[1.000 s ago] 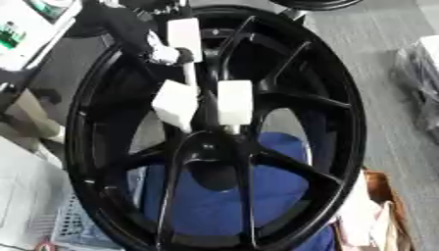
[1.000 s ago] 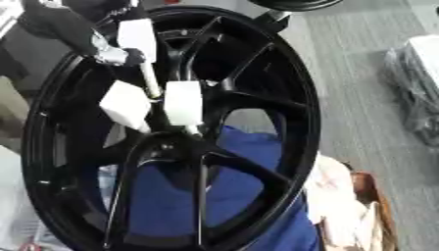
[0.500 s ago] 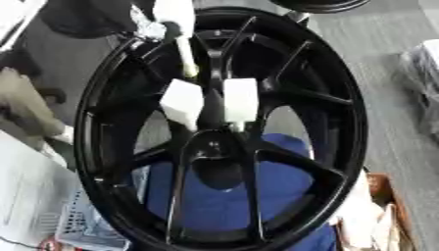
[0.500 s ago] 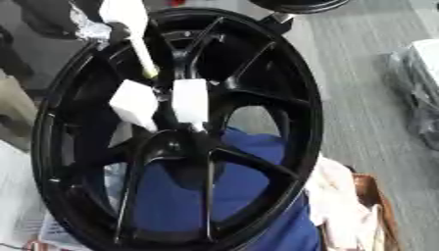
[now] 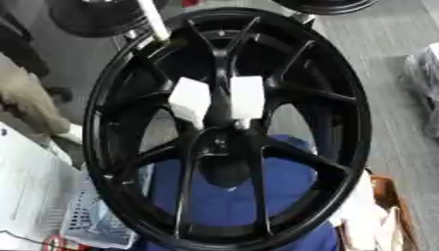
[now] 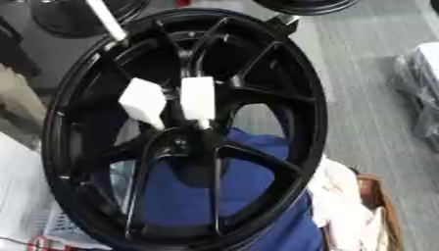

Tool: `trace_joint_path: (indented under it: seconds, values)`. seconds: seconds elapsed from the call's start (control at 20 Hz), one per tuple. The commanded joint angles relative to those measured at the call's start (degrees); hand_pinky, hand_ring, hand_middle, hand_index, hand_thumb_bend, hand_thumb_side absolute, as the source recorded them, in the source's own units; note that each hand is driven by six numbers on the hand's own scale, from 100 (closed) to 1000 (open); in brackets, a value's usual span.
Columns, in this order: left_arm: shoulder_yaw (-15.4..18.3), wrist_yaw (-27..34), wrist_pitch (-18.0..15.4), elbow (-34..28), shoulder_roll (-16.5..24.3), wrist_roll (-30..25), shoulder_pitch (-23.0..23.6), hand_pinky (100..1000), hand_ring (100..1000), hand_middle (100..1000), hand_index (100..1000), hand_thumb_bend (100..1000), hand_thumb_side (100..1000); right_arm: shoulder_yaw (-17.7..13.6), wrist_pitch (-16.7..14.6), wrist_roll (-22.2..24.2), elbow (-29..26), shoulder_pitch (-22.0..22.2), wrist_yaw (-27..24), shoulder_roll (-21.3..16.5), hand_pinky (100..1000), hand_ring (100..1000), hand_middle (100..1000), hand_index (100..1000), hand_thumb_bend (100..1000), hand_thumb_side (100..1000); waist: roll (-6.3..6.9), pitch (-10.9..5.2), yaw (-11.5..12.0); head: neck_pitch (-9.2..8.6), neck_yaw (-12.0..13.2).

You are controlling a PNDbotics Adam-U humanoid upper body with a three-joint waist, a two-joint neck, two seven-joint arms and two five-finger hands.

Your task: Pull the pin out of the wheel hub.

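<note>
Black wheel hub [image 5: 257, 68] is seen from above, filling most of both views, lying nearly flat and tilted a little, its spokes spreading from a dark centre [image 5: 225, 147]. Two white block-shaped pieces [image 5: 190, 96] and [image 5: 247, 96] are seen side by side just above the centre, each with a thin stem running down toward the hub's middle; whether these are pins, and whether they are seated in holes, cannot be told. A thin white rod [image 6: 105, 18] is seen at the upper left, slanting down so that its lower end lies at the rim's upper edge; what holds it is cut off by the top of the view.

Neither of the robot's hands is shown in either view, so the state of their fingers cannot be told, and nothing is seen to be gripped.

Blue cloth [image 6: 249, 186] is visible through the lower spokes and beneath the rim. A pale plastic basket [image 5: 94, 220] lies at the lower left, partly behind the rim, beside white sheeting [image 5: 26, 191]. A brown box with pale contents [image 6: 369, 215] is seen at the lower right. Grey floor [image 5: 394, 29] lies to the right, and a second dark wheel [image 5: 85, 17] is seen at the top left.
</note>
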Motion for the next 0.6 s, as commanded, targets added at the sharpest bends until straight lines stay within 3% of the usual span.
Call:
trace_joint_path:
  seconds: [0.05,0.3,0.6]
  values:
    - [4.89,1.99,0.24,-0.86,5.98,3.68,2.87,714,510,332,506,100,277,-1.21,-0.15,-0.56,-0.77,-0.09,0.37,-1.98,751,737,737,800,100,448,-0.42,-1.63,0.23,0.13,-0.56]
    - [9.99,4.12,0.52,-0.55,10.26,9.42,11.69,716,508,333,507,100,284,-1.85,-0.33,-1.3,-1.03,0.22,0.53,-2.01,751,736,736,800,100,447,-0.77,-1.28,0.57,-0.24,-1.24]
    - [13.29,5.52,0.63,3.52,11.23,14.1,17.27,716,505,333,508,100,290,-2.05,-0.36,-1.58,-1.26,0.14,0.51,-1.81,751,736,736,800,100,447,-1.4,-1.0,0.58,-0.62,-0.99]
